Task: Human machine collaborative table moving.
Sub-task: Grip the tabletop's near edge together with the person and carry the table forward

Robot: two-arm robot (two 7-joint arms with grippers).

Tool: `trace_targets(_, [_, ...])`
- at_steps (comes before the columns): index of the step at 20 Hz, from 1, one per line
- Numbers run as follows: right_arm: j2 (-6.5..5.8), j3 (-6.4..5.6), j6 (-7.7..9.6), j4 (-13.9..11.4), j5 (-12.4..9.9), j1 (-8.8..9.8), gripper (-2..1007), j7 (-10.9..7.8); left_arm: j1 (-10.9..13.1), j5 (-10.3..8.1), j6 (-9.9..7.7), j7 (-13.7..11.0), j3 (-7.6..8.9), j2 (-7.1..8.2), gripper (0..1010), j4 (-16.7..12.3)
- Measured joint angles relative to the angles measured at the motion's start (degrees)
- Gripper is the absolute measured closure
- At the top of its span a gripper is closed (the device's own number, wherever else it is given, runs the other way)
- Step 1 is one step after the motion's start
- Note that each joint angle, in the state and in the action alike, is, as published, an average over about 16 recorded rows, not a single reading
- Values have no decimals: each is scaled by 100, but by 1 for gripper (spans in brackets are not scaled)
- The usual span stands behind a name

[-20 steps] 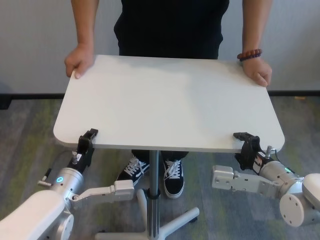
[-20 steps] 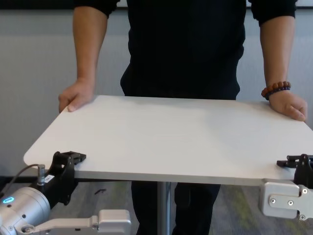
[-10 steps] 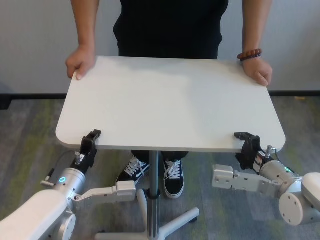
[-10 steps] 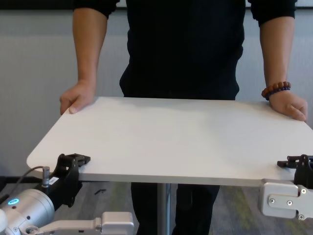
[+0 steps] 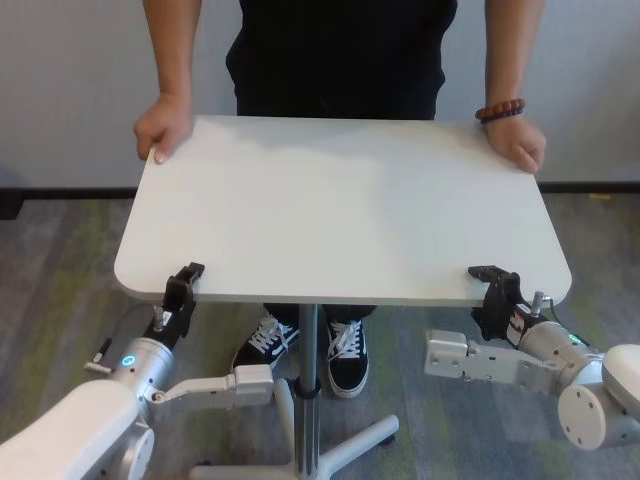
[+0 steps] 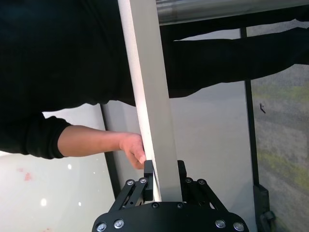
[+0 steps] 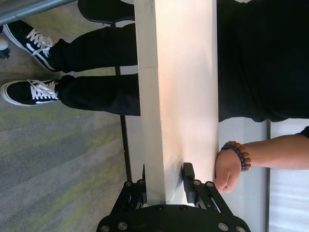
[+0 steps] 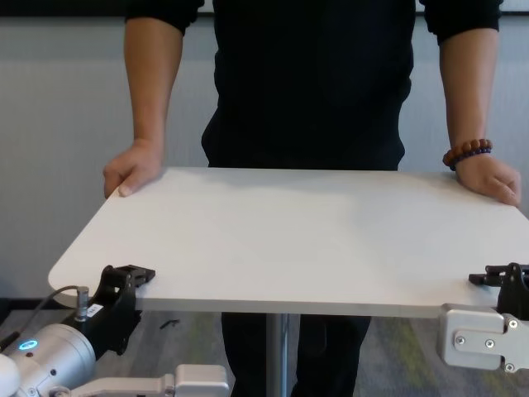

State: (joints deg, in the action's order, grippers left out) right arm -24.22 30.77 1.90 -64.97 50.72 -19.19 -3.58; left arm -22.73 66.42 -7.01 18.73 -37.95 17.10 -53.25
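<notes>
The white counter point(image 5: 340, 205) is right in front of me, standing on one silver leg point(image 5: 308, 390). My left claw point(image 5: 180, 296) pinches the near edge by the left corner, one finger on top and one under. My right claw point(image 5: 493, 293) pinches the same near edge by the right corner, the same way. So I have two claws, and both are closed on the counter. My two arms reach in low from below the edge, with the wrists lower than the top. A blue light point(image 5: 126, 361) glows on my left wrist. Across from me stands one human point(image 5: 340, 55) in a black top. The human has two hands on the far corners, one hand point(image 5: 162, 125) on my left side and one hand point(image 5: 516, 145) on my right. The right-side wrist has a bead bracelet point(image 5: 499, 109). Under the counter I see two black shoes point(image 5: 305, 350) with white laces, just behind the leg. The floor is grey and green carpet point(image 5: 60, 290).
</notes>
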Motion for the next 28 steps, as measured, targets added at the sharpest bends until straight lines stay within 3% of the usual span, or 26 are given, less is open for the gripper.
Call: trace_targets(28, [45,68,-97,178,-35,-109,641,8,-35,-23,-67,92,-17,-40,734,106])
